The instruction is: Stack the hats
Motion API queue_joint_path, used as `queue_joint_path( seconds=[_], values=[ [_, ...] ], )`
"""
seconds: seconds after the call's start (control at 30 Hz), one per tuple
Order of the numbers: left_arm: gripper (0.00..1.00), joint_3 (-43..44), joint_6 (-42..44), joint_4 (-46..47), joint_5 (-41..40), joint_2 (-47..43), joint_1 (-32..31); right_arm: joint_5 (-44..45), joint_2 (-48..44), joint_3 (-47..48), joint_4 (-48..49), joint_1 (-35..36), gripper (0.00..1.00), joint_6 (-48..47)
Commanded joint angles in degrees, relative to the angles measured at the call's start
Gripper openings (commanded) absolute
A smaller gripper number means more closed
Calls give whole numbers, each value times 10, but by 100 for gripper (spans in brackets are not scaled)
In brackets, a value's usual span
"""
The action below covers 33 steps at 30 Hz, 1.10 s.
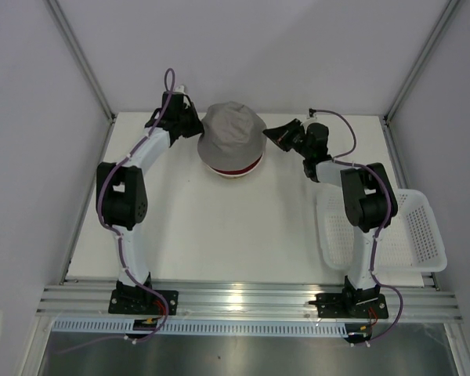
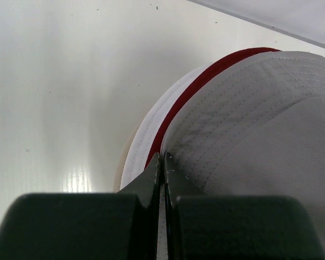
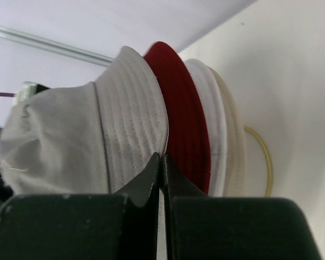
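Stacked: soft grey fabric bucket hat (image 1: 232, 133) on top, dark red fabric hat (image 3: 179, 108) directly under it, then cream-white fabric hat (image 2: 143, 146), beige hat lowest. At the grey hat's left brim, left gripper (image 2: 162, 158) with jaws pressed together; at its right brim, right gripper (image 3: 161, 158) likewise closed, pinched cloth not discernible. Well right of it, nearer, white plastic mesh basket (image 1: 423, 235).

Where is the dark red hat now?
The dark red hat sits mid-stack, far centre on the table in the top view, under the grey hat and over the cream-white hat.
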Motion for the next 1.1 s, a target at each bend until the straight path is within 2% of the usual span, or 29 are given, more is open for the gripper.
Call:
queue_joint_path(
  seconds=[0.0, 0.3, 0.5, 0.9, 1.07],
  values=[
    [1, -21, 12, -3, -23, -36, -4, 53, -11, 13, -118, 7, 0, -57],
    [1, -56, 19, 6, -32, -53, -4, 55, 16, 0, -162, 22, 0, -107],
    [1, -98, 22, 18, -50, -72, -4, 102, 12, 16, -217, 48, 0, -171],
    [1, -176, 15, 50, -61, -115, -4, 111, 18, 13, -232, 58, 0, -185],
    [2, -213, 16, 88, -42, -142, -4, 103, 3, 16, -238, 57, 0, -188]
  ],
)
